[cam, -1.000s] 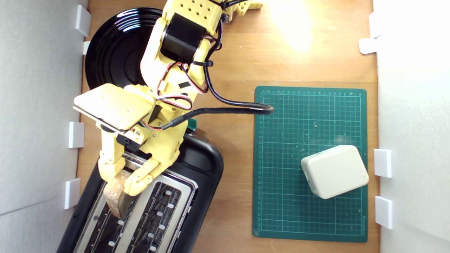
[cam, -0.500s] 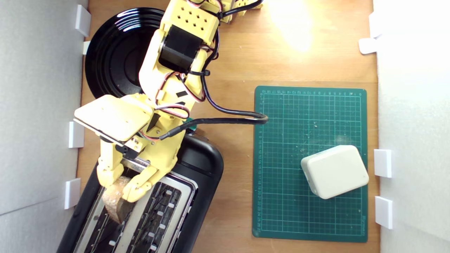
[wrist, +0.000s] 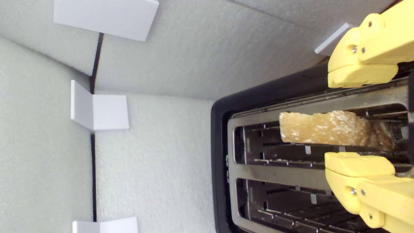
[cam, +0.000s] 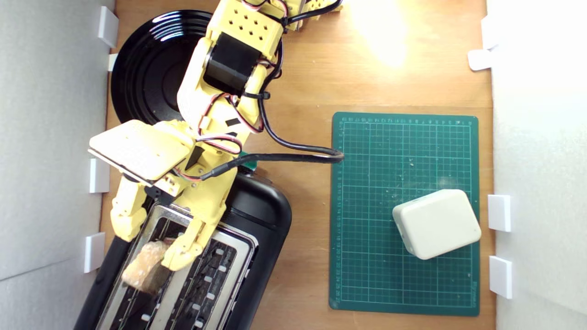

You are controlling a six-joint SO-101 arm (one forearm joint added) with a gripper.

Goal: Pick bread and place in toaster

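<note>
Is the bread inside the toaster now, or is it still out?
Partly in. The bread sits in one slot of the toaster, top edge still above the rim, and the open hand no longer touches it.

Bright, glare on tabletop (cam: 380,36), sharp

toaster (cam: 268,215): glossy black plastic, metal top | bread (wrist: 323,127): rough, porous

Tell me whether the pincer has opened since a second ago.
Yes. In the exterior view the pincer has spread: one finger swung toward that view's left, off the toaster's silver top, leaving the bread in the slot.
</note>
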